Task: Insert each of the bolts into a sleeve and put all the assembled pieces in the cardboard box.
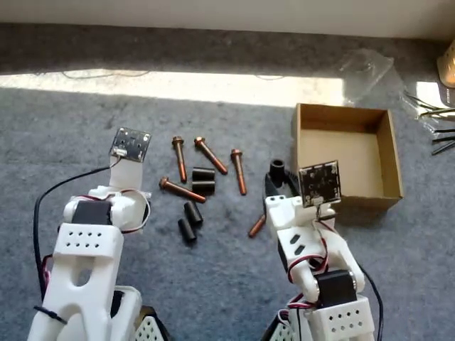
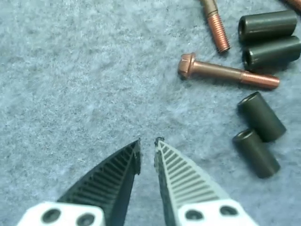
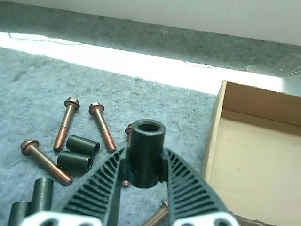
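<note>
1. Right tool (image 3: 145, 157) grips a black sleeve (image 3: 147, 141) upright, beside the cardboard box (image 1: 345, 149).
2. Left tool (image 2: 147, 143), narrow and empty, hovers over the carpet (image 2: 70, 70) near loose bolts (image 2: 225, 75) and other sleeves (image 2: 261, 115).

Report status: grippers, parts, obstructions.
Left gripper barely open, empty, over carpet. Right gripper shut on upright sleeve, no bolt in it. Five bolts, four sleeves loose. Nothing blocking cardboard box.
</note>
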Available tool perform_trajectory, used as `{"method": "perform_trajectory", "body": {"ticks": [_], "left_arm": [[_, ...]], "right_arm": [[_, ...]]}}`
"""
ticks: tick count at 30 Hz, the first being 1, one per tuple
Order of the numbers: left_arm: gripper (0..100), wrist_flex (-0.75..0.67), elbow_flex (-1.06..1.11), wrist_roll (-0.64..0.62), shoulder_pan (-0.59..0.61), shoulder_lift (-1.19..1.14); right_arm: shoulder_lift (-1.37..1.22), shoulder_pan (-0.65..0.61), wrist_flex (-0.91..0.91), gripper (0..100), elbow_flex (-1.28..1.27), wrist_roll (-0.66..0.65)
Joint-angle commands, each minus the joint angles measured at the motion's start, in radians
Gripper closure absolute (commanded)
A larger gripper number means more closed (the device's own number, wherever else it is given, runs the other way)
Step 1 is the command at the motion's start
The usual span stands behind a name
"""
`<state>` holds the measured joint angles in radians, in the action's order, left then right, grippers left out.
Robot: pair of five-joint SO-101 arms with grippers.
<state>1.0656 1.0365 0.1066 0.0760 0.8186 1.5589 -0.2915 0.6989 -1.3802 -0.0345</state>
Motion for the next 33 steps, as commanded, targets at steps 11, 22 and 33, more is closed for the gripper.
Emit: {"method": "perform_trajectory", "body": {"ticks": [11, 22, 33], "left_arm": [[94, 0.166, -0.608, 0.003, -0.082, -0.633], [93, 0.434, -1.196, -0.118, -0.14, -1.058], [93, 0.482, -1.547, -0.334, -0.229, -1.337]], "right_arm": [[0.282, 0.007, -0.047, 98.9, -0.194, 0.028], [0.275, 0.01, -0.317, 98.9, -0.404, 0.02], [0.275, 0.013, -0.318, 98.9, -0.42, 0.02]]}}
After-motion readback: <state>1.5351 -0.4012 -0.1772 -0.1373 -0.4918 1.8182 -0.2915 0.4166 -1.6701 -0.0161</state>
